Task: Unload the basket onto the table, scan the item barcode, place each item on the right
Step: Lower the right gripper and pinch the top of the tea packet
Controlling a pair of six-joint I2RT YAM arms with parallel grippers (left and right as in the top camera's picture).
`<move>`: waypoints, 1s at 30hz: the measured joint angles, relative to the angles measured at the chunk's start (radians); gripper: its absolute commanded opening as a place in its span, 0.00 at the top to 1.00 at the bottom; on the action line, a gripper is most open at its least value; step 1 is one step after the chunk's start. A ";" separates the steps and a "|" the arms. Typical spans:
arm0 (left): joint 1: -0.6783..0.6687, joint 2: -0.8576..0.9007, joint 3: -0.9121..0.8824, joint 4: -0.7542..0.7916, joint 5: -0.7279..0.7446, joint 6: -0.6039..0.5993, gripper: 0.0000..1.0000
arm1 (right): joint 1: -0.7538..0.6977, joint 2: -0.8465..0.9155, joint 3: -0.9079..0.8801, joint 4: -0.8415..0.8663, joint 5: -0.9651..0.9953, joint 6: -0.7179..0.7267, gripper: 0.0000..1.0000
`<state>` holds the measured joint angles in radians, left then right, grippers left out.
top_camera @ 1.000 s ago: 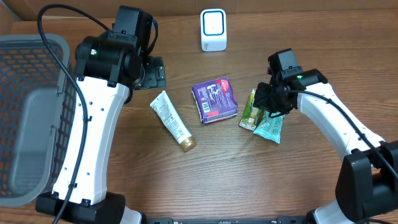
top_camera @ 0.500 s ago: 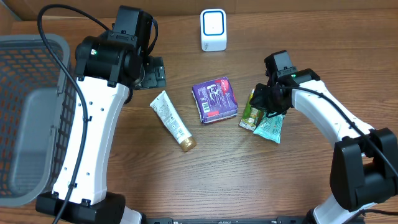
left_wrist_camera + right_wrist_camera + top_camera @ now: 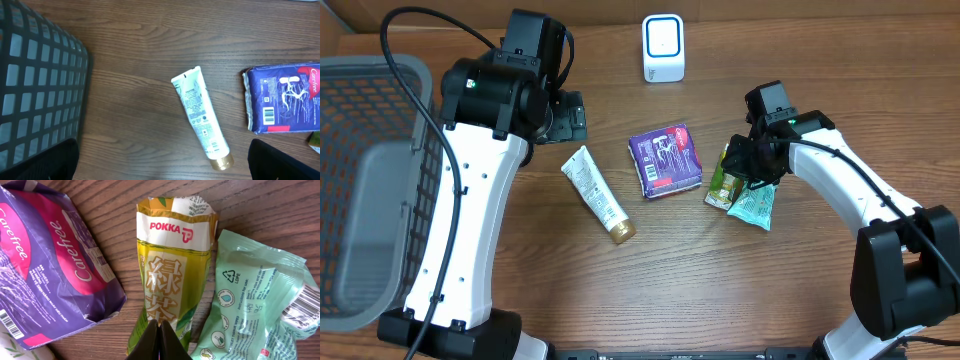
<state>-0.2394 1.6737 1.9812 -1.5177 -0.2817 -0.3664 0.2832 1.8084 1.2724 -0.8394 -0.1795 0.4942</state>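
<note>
Pick-up judged not yet made: right gripper is shut over the tea pack on the worktop, no hold yet, left gripper spread empty; opening and lowering onto the tea pack is called for

Purple pack with pink lettering, yellow-green pouch with a red logo, mint-green packet, white tube capped gold, grey grid basket, brown wood-grain table.
</note>
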 measured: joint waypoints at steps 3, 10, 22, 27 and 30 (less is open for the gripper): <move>0.000 0.000 0.000 0.000 0.000 0.000 0.00 | 0.001 0.000 0.000 0.000 0.000 0.000 0.96; 0.000 0.000 0.000 0.000 0.000 0.000 0.00 | 0.001 0.010 0.000 0.000 0.000 0.000 0.96; 0.000 0.000 0.000 0.000 0.000 0.000 0.00 | 0.002 0.087 0.013 0.008 -0.027 0.000 0.96; 0.000 0.000 0.000 0.000 0.000 0.000 0.00 | 0.002 0.106 0.025 0.002 -0.035 0.000 0.95; 0.000 0.000 0.000 0.000 0.000 0.000 0.01 | 0.002 0.110 0.028 0.002 -0.039 0.000 0.95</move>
<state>-0.2394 1.6737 1.9812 -1.5177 -0.2817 -0.3664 0.2848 1.9186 1.3003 -0.8375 -0.2184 0.4942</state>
